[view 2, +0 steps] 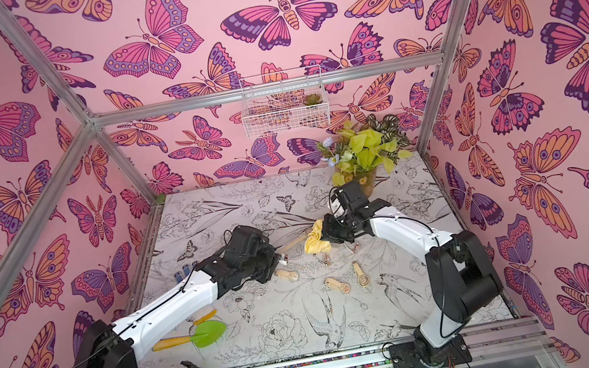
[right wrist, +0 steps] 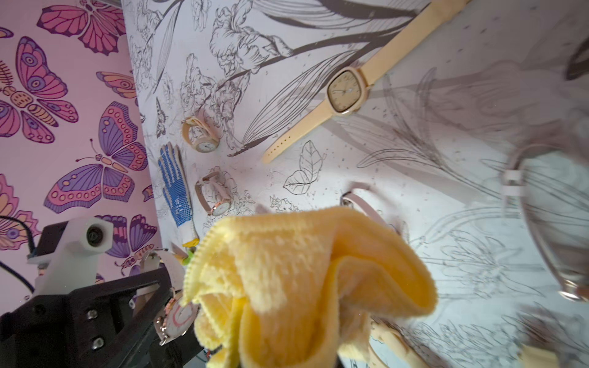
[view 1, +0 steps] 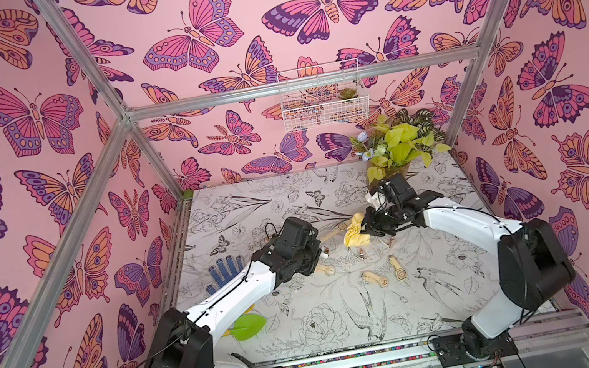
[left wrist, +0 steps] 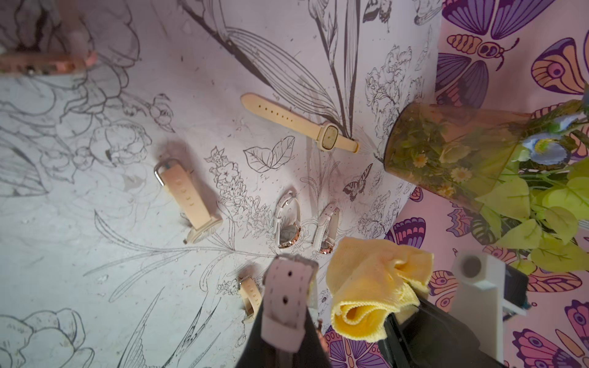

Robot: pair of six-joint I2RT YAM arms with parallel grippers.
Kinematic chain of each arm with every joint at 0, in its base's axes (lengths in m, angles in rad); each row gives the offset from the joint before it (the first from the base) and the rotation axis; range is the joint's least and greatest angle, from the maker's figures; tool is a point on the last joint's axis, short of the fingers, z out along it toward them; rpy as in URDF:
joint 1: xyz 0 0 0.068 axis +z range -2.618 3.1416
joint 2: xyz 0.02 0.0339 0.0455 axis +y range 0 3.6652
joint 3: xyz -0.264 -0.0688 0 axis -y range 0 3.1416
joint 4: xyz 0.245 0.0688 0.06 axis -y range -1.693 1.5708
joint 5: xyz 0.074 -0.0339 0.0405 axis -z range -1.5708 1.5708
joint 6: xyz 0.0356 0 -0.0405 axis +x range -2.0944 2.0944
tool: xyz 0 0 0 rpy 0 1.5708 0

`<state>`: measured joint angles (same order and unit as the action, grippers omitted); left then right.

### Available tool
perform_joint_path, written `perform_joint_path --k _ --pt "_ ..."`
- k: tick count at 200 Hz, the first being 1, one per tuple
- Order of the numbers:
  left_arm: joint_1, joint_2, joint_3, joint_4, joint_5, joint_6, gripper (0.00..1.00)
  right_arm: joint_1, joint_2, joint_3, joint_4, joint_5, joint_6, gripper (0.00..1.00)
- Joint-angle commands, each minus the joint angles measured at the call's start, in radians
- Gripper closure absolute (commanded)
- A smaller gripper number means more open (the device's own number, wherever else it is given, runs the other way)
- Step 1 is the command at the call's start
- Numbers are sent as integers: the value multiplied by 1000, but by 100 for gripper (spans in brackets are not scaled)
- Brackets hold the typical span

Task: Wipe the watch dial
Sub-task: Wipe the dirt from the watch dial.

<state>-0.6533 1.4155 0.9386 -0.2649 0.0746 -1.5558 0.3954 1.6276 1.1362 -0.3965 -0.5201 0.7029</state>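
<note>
**op_remote:** Right gripper (view 1: 369,226) is clamped on the yellow cloth (view 1: 356,233), and the cloth buries its fingertips from my seat. Left gripper (view 2: 273,263) pinches the watch (right wrist: 177,315) just beside that cloth. The dial is partly tucked behind a fold, and I can't tell if they touch.

**benchrat:** Containers?

**op_remote:** Amber vase (left wrist: 439,143) just beyond the right gripper, stuffed with greenery (view 1: 401,141). Wire basket (view 1: 325,111) high above holds a small succulent (view 1: 347,94).
</note>
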Motion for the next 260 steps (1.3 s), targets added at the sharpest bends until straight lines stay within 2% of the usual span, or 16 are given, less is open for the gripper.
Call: perform_joint_path --k 1,48,95,127,184,260 --pt "47 -17 -48 55 77 123 100 20 39 50 62 -90 39 100" --pt "139 -38 -142 219 146 223 100 61 108 125 69 -119 51 100" --pt "249 46 -136 404 314 312 100 80 191 184 134 -167 130 100" --pt "310 118 -108 484 413 326 100 90 253 274 96 -168 133 100" --pt "346 216 -83 631 507 303 100 126 340 375 51 -147 138 100" --pt "346 293 -72 745 544 247 100 189 415 478 14 -142 134 100"
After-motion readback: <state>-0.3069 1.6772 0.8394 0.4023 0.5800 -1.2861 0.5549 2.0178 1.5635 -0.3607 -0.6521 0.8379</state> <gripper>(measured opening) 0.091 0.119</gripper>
